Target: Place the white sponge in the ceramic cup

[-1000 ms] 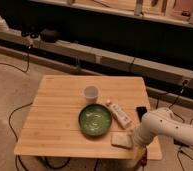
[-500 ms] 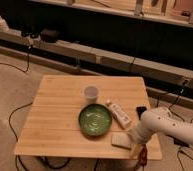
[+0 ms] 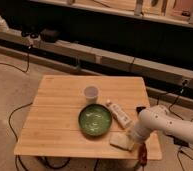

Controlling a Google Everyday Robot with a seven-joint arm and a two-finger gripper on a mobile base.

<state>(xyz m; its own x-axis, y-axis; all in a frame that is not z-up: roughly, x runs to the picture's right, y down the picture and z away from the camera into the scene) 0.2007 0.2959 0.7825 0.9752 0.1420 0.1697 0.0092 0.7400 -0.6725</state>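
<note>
Since a second ago the white arm [image 3: 165, 124] has sunk lower over the front right corner. Its tool [image 3: 133, 138] has gone from wide to drawn together at the right edge of the white sponge [image 3: 118, 141]; whether it pinches the sponge I cannot tell. Around it is a dim room, with a speckled floor [image 3: 10, 95], black cables [image 3: 12, 122] and a long low ledge [image 3: 115, 61] at the dark back wall. On the pale wooden worktop [image 3: 55, 115] sit a dark green bowl [image 3: 95, 120], a white tube [image 3: 119, 115] just to its right and the ceramic cup [image 3: 91, 93] behind it. The sponge lies flat near the front edge, apart from the cup.
</note>
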